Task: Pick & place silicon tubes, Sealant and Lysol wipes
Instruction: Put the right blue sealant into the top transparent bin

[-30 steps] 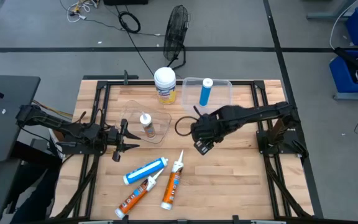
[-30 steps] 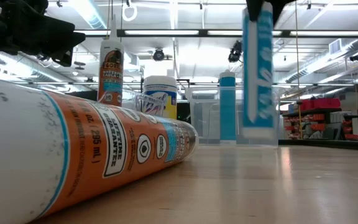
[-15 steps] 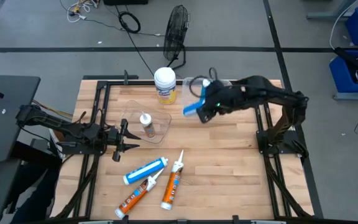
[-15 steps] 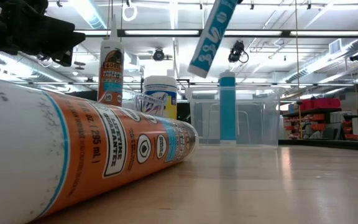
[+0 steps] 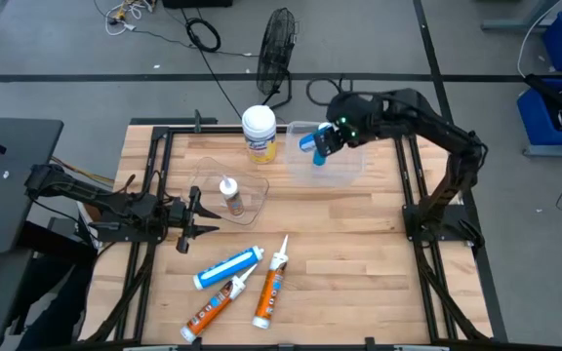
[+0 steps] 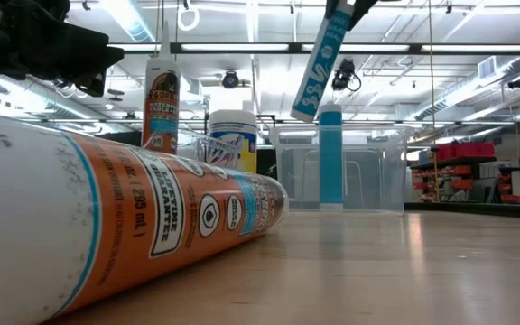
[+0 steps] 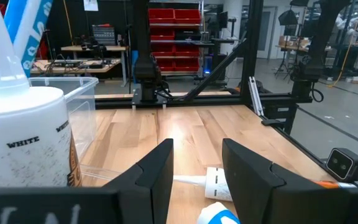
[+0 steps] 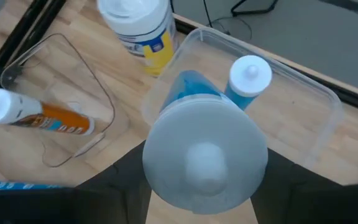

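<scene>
My right gripper [image 5: 326, 138] is shut on a blue silicone tube [image 6: 322, 61], held tilted in the air over the clear bin [image 5: 355, 133] at the table's far side. A second blue tube [image 8: 249, 74] stands upright in that bin. The Lysol wipes canister [image 5: 259, 133], with a yellow label and a white lid, stands left of the bin. An orange sealant tube [image 5: 230, 196] stands upright in a clear tray [image 5: 208, 176]. My left gripper [image 7: 194, 168] is open and empty at the table's left, beside that tray. My right gripper pinches the blue tube near its upper end [image 8: 158, 155], one finger on each side. The fingers come from above. The tube hangs below them, tilted, its lower end [image 6: 305, 112] clear of the bin and the table.
A blue tube [image 5: 228, 266] and two orange tubes [image 5: 271, 292] [image 5: 213, 308] lie on the table's near half; one orange tube [image 6: 152, 217] fills the low view's left. Black frame rails [image 5: 403, 166] run along the table's sides. A fan [image 5: 277, 49] stands beyond the far edge.
My right gripper has carried the blue tube from over the table's middle up and toward the far edge, to over the clear bin. The tube hung upright a second ago and is now tilted.
</scene>
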